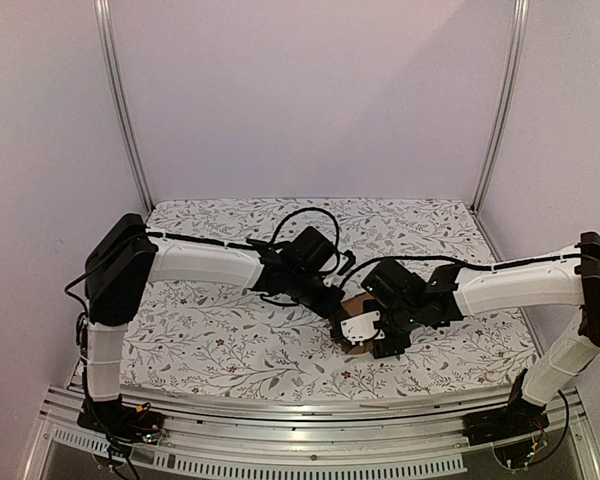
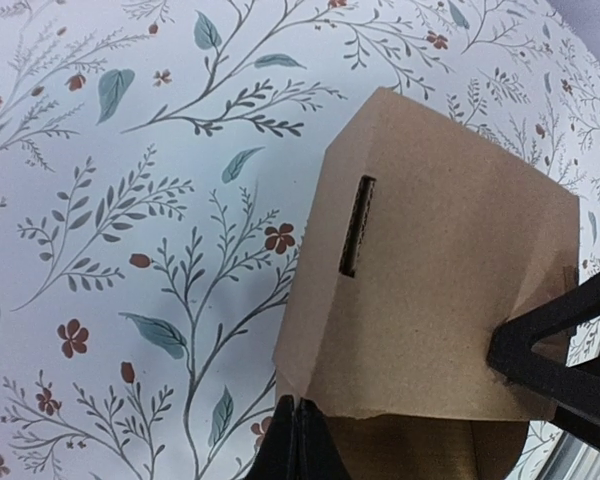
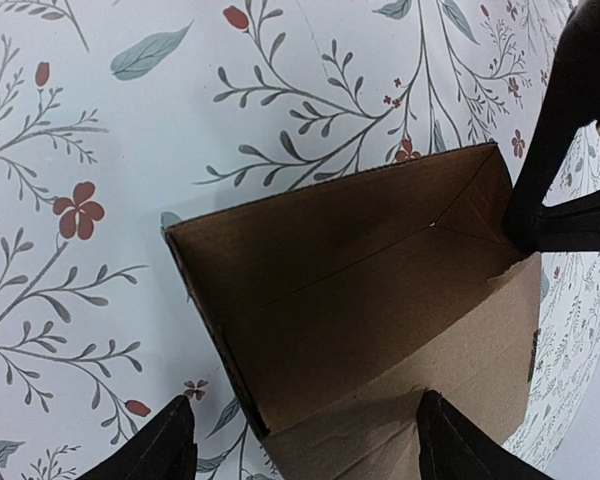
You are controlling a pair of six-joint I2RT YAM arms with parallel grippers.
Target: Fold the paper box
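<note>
The paper box (image 1: 351, 304) is plain brown cardboard and sits between the two arms at the table's middle. In the left wrist view its outer panel (image 2: 450, 270) shows a narrow slot (image 2: 357, 225). My left gripper (image 2: 298, 425) is shut, and the box's lower corner runs into its fingertips. In the right wrist view I look into the open, dark inside of the box (image 3: 380, 300). My right gripper (image 3: 305, 405) is open astride the near corner. One finger (image 3: 170, 445) is over the cloth, clear of the box. The other finger (image 3: 460, 445) rests against a cardboard panel.
A floral tablecloth (image 1: 210, 330) covers the table. Aluminium posts (image 1: 125, 110) (image 1: 502, 100) stand at the back corners before pale walls. A metal rail (image 1: 310, 415) runs along the near edge by the arm bases. The left gripper's dark body (image 3: 570, 120) stands at the box's far corner.
</note>
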